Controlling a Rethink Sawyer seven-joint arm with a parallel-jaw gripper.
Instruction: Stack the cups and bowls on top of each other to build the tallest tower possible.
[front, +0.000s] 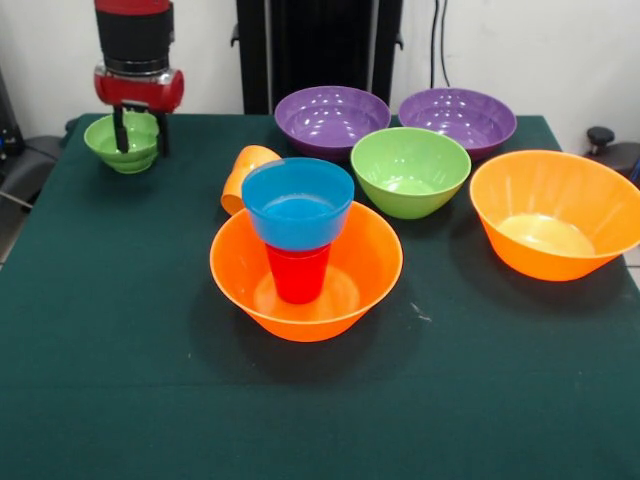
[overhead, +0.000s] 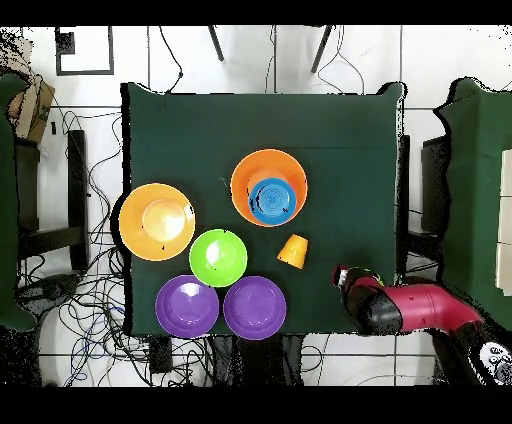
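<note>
1. The end effector (front: 139, 131) straddles the small green bowl (front: 124, 143) at the tabletop's (front: 120, 380) ten o'clock, not closed on its rim, for lifting.
2. The tower (front: 300, 245) stands centrally: orange bowl (front: 340, 290), red cup (front: 298, 272), blue bowl (front: 297, 205).

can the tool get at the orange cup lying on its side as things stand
Probably yes. The orange cup lies in the open beside the tower, nothing over it, though the tool sits at the small green bowl now.

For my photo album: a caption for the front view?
Robot hand at small green bowl; blue bowl on red cup.
</note>
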